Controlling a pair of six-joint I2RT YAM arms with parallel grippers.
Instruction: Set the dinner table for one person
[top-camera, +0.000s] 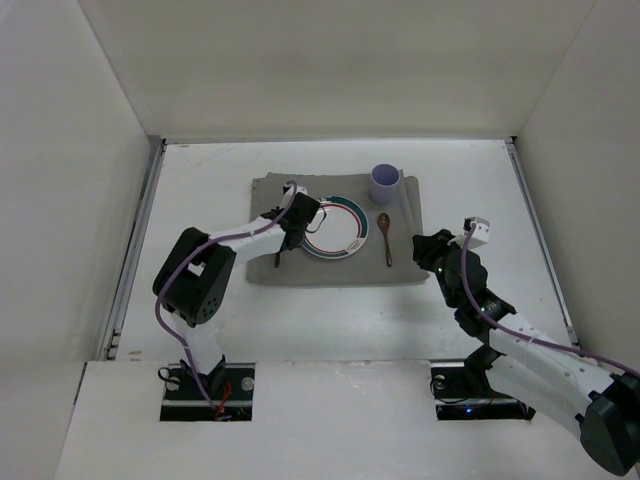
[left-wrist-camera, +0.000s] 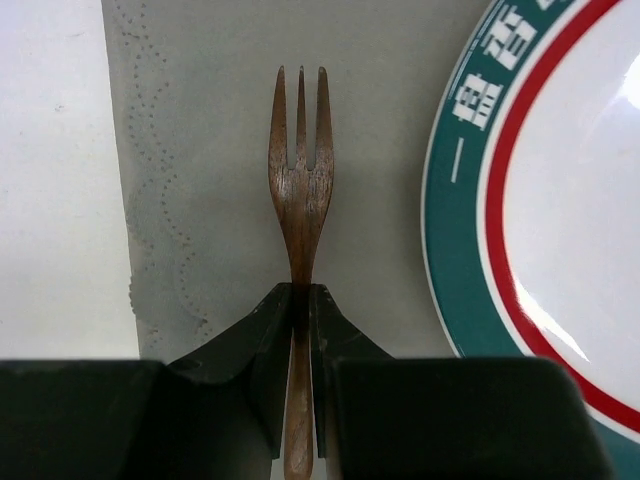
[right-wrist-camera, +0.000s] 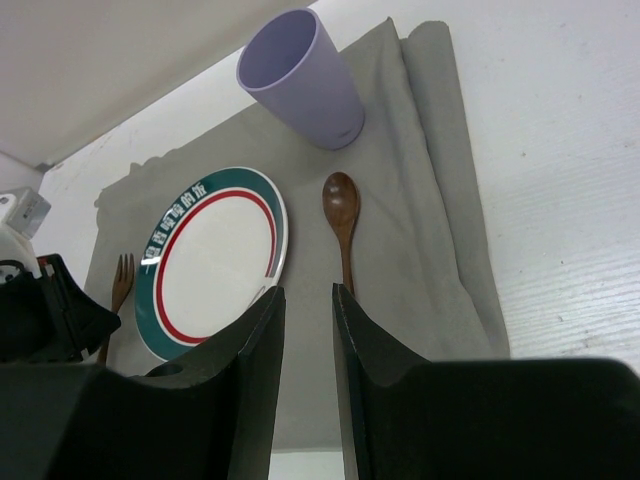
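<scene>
A grey cloth mat (top-camera: 330, 272) lies on the white dinner table (top-camera: 200, 180). On it are a white plate (top-camera: 335, 228) with a teal and red rim, a wooden spoon (top-camera: 386, 235) to its right and a lavender cup (top-camera: 385, 182) at the far right. My left gripper (top-camera: 284, 242) is shut on the handle of a wooden fork (left-wrist-camera: 300, 190), just left of the plate (left-wrist-camera: 520, 200), tines pointing away. I cannot tell whether the fork touches the mat (left-wrist-camera: 200, 150). My right gripper (right-wrist-camera: 305, 295) is open and empty, near the mat's right edge (top-camera: 425, 245).
White walls enclose the table at the back and both sides. Thin metal rails (top-camera: 140, 240) run along the side edges. The mat's right edge is folded over (right-wrist-camera: 440, 150). Bare tabletop (right-wrist-camera: 560, 200) shows to the right of the mat.
</scene>
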